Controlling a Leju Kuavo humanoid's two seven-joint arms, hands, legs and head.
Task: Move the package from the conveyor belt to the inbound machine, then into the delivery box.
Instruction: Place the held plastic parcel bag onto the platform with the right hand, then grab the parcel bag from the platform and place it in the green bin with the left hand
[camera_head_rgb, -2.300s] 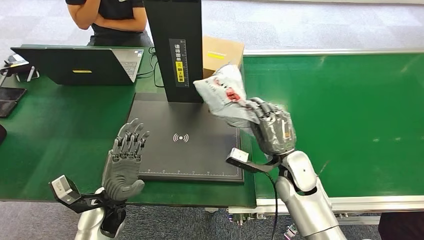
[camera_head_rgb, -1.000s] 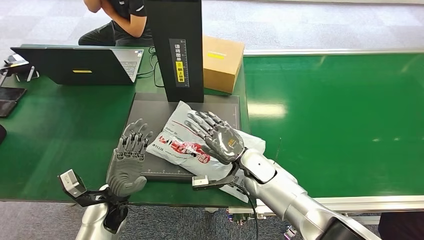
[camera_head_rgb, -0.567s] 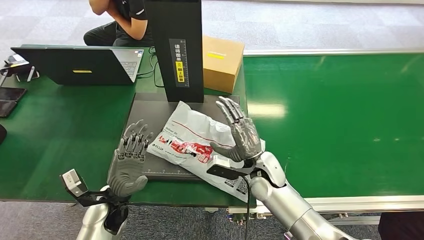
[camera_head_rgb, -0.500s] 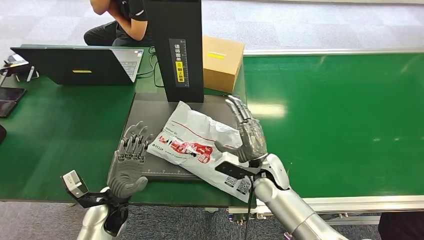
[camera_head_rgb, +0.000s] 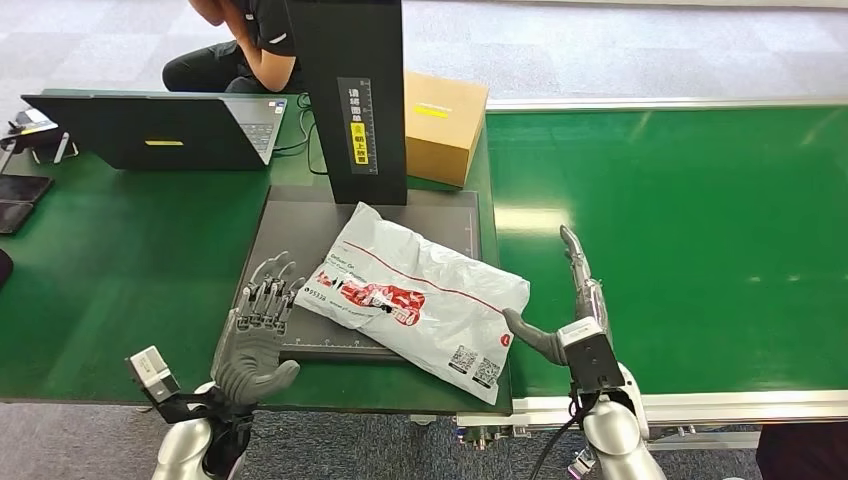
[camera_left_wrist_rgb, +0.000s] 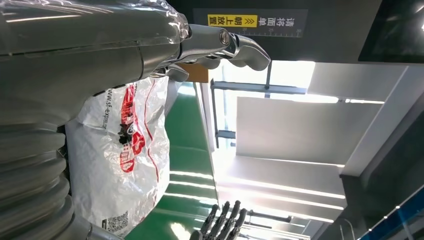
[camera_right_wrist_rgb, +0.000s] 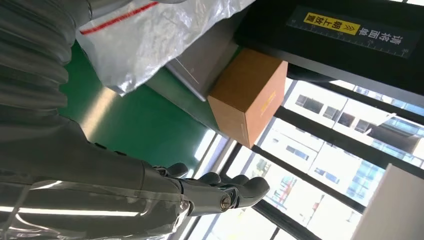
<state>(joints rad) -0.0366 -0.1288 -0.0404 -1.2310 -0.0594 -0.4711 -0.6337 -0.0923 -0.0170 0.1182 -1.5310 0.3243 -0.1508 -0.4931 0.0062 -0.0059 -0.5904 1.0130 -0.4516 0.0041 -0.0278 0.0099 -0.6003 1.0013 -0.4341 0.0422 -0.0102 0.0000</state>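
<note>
Green table (camera_head_rgb: 120, 250): laptop (camera_head_rgb: 155, 130), cardboard box (camera_head_rgb: 443, 125), scanner platform (camera_head_rgb: 300, 235) carrying white package (camera_head_rgb: 410, 295)

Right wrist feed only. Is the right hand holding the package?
Observer: No. Head view shows the right hand open, edge-on beside the package, holding nothing.
Operator: Where's it lying?
Observer: Flat on the scanner plate, print up. Its near right corner overhangs the plate's edge.
Operator: Left hand?
Observer: The left hand is open at the plate's front left, fingertips close to the package's edge. I can't tell if they touch.
</note>
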